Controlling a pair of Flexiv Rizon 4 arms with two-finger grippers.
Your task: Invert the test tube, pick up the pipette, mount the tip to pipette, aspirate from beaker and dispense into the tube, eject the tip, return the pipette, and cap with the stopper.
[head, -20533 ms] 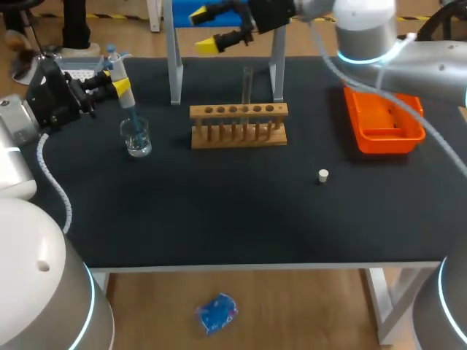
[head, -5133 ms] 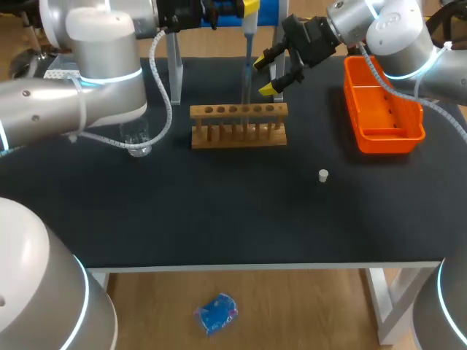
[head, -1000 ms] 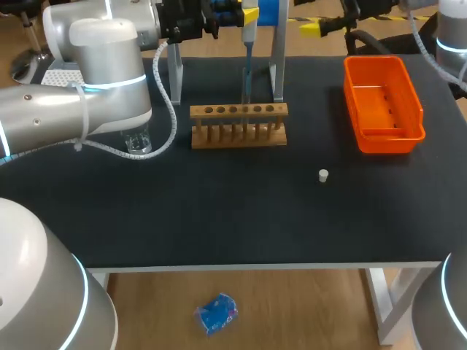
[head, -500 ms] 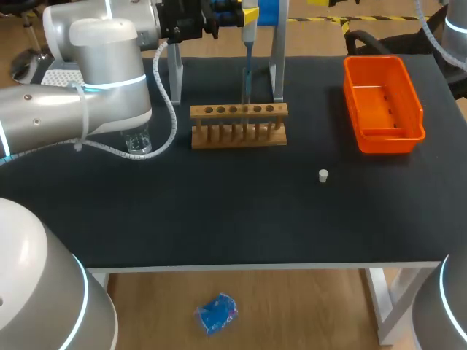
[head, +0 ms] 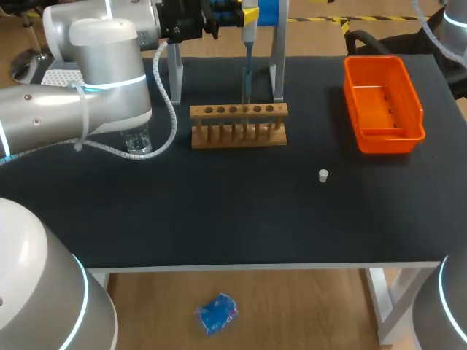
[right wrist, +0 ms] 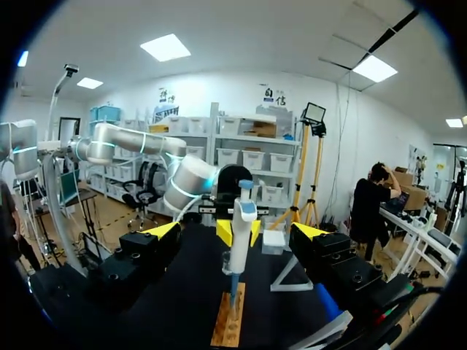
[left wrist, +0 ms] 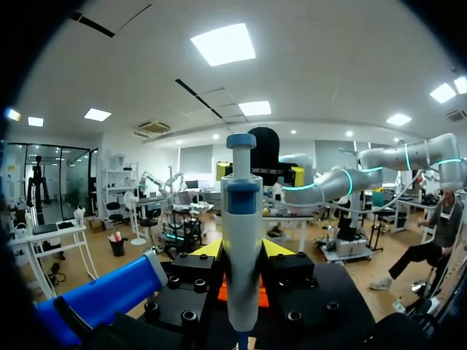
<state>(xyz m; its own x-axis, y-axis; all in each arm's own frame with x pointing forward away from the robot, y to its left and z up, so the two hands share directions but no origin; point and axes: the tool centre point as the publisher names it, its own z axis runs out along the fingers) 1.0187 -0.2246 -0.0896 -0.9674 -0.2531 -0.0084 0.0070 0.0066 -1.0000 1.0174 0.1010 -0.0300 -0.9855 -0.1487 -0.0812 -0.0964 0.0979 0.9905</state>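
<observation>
My left gripper (head: 235,12) is shut on the white and blue pipette (head: 249,16) above the back of the table. In the left wrist view the pipette (left wrist: 241,248) stands upright between the yellow fingertips (left wrist: 207,249). Its blue tip reaches down into the glass test tube (head: 246,87), which stands upright in the wooden rack (head: 238,125). The beaker (head: 137,143) sits left of the rack, partly hidden by my left arm. A small white stopper (head: 323,175) lies on the mat right of centre. My right gripper (right wrist: 238,231) is open, out of the head view, facing the pipette (right wrist: 238,226) from a distance.
An orange tray (head: 383,131) sits at the right rear of the table. The pipette stand's two pale posts (head: 174,73) rise behind the rack. A tip box (head: 64,74) shows at the far left edge behind my left arm.
My right gripper has pulled back and left the head view at the top right. The left arm has carried the pipette from the beaker to above the rack.
</observation>
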